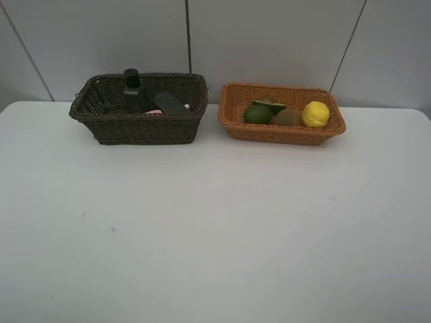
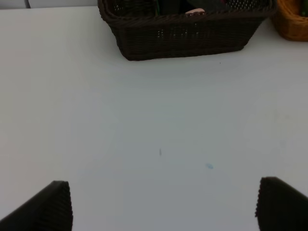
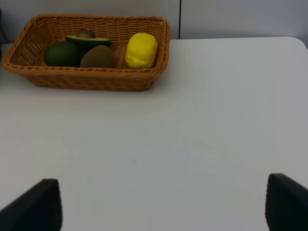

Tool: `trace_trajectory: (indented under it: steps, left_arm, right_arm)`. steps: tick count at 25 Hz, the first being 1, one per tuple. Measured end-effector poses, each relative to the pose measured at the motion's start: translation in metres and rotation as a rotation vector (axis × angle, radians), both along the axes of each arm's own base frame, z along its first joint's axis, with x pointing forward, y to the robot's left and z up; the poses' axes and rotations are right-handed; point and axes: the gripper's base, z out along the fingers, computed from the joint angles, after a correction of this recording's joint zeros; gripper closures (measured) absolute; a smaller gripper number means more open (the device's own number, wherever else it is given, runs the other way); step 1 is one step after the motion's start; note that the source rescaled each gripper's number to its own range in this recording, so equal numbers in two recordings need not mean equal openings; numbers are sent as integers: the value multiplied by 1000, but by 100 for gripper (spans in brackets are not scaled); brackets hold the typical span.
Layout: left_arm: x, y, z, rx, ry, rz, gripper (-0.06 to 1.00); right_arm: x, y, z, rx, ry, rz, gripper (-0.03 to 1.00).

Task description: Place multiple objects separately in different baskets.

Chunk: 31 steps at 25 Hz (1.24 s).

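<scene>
While both arms hung back over the bare front of the white table (image 1: 215, 235), the two baskets sat side by side at its far edge, close together but apart. The dark basket (image 1: 138, 108) stood on the left and held the green pump bottle (image 1: 133, 91) upright, with the black eraser (image 1: 170, 102) leaning beside it and a bit of pink (image 1: 153, 112) showing low against the near wall; what that pink belonged to could not be told. The orange basket (image 1: 281, 114) stood on the right and held the whole avocado (image 1: 256, 114), the halved avocado (image 1: 269, 104) just behind it, the kiwi (image 1: 286, 118) in the middle and the lemon (image 1: 315, 114) toward the right end.

The left gripper (image 2: 163, 204) had its jaws spread wide with nothing between them, the dark basket well ahead of it. The right gripper (image 3: 163, 204) was likewise spread wide and empty, facing the orange basket across open table.
</scene>
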Motion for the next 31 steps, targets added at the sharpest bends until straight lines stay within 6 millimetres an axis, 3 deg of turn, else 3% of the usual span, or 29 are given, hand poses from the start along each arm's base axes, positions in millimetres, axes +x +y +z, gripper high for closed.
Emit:
trace_trajectory:
  steps: [31]
  left_arm:
    - [0, 0, 0, 0, 0, -1, -6]
  right_arm:
    - [0, 0, 0, 1, -1, 0, -3]
